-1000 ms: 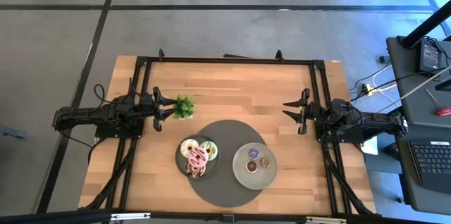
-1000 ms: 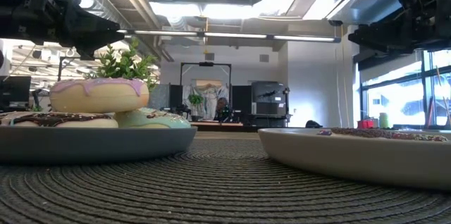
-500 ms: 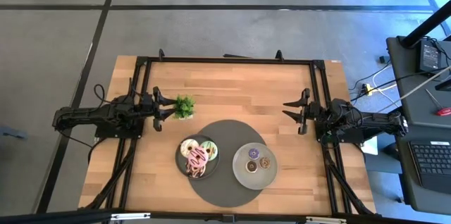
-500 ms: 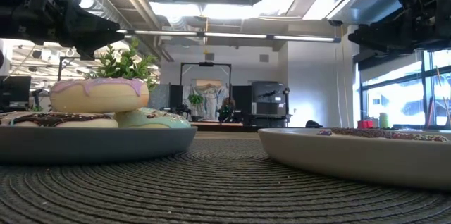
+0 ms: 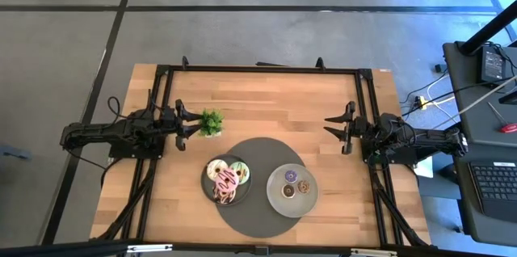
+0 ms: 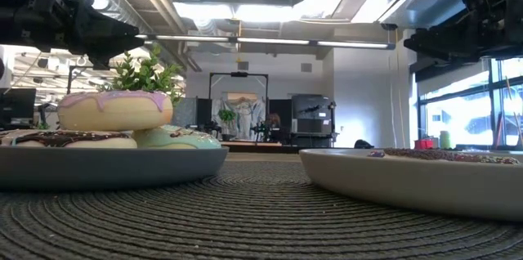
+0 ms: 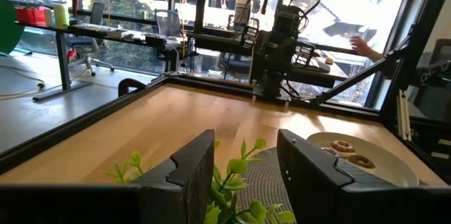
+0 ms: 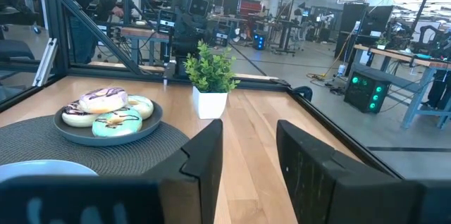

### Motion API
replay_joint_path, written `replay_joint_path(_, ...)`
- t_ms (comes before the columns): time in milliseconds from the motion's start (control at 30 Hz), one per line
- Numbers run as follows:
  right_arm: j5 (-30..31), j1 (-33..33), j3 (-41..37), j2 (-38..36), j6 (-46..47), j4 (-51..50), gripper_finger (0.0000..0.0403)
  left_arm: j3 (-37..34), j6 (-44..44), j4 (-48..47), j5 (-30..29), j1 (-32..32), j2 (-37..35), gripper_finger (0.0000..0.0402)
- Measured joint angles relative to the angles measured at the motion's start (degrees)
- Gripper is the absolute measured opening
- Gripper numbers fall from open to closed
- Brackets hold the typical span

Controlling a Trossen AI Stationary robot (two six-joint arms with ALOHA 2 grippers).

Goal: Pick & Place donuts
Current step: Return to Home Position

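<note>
Left pincer [image 5: 187, 122] by plant [image 5: 211, 121], right pincer [image 5: 328, 125] opposite, both fingers apart, holding nothing. Big donuts [image 5: 226, 180] on dark plate [image 5: 205, 186], tiny donuts [image 5: 303, 185] on light plate [image 5: 279, 201].

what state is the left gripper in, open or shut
open: the left gripper shows its two fingers apart, the small green plant seen through the gap, nothing held

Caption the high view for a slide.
Arms idle, left gripper and right gripper open; four large donuts on the dark plate, three tiny donuts on the light plate.
</note>
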Motion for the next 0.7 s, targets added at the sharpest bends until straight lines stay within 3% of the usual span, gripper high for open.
replay_joint_path(700, 0.00, 0.00, 0.00, 0.02, 0.00, 0.00, 0.0135, 0.00, 0.00, 0.02, 0.00, -0.01, 0.00, 0.0148)
